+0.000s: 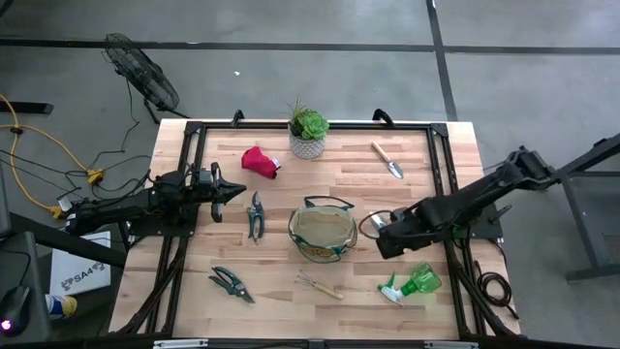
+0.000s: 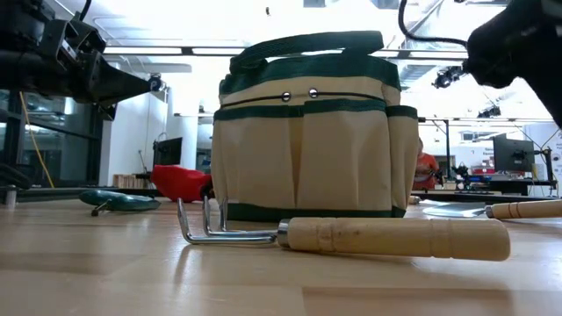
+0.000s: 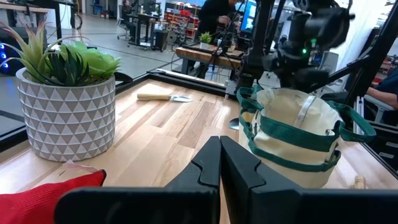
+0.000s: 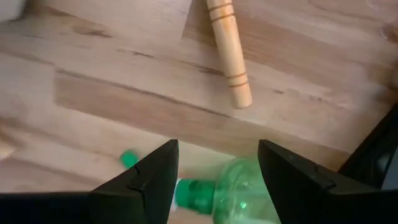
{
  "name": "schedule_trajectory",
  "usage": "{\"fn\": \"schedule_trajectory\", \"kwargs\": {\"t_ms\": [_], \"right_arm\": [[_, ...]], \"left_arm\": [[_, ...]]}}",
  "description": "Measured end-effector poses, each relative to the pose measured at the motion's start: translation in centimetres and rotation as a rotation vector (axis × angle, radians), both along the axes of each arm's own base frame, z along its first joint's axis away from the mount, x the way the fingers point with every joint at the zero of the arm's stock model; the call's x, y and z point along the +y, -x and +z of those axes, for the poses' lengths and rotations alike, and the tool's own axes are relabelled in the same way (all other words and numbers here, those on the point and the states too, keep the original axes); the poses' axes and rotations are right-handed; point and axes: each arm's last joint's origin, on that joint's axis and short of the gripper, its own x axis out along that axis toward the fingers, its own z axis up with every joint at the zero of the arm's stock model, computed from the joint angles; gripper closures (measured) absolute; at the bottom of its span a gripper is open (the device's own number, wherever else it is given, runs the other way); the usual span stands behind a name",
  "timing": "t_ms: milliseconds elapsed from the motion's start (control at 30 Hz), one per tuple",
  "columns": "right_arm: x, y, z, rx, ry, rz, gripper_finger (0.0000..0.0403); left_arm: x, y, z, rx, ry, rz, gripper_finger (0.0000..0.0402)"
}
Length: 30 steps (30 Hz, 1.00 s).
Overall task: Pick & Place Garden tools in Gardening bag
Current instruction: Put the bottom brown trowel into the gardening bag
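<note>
The gardening bag stands upright mid-table, and it also shows in the low view. A red glove, a trowel, two pruning shears, a hand rake and a green spray bottle lie flat on the wood. My left gripper is shut and empty, left of the bag, pointing toward it. My right gripper is open and empty just right of the bag, above the table; its fingers point down over the bottle and the rake's handle.
A green succulent in a white patterned pot stands at the far edge, beside the glove. A dark metal frame runs round the tabletop. Bare wood lies between the bag and the far trowel. People show in the room beyond the table.
</note>
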Motion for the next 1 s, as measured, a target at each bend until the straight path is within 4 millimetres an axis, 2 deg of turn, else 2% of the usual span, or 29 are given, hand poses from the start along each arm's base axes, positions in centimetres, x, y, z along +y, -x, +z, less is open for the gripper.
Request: {"fn": "schedule_trajectory", "kwargs": {"t_ms": [333, 733, 1000], "right_arm": [[0.3, -1.3, -2.8, 0.077, 0.126, 0.131, 0.0190], [0.6, -2.1, -5.7, 0.195, 0.153, 0.249, 0.0190], [0.6, -2.1, -6.5, 0.235, 0.178, 0.266, 0.0190]], "left_arm": [[0.0, 0.0, 0.0, 0.000, 0.000, 0.000, 0.0402], [0.0, 0.0, 0.0, 0.000, 0.000, 0.000, 0.0402], [0.0, 0.0, 0.0, 0.000, 0.000, 0.000, 0.0402]]}}
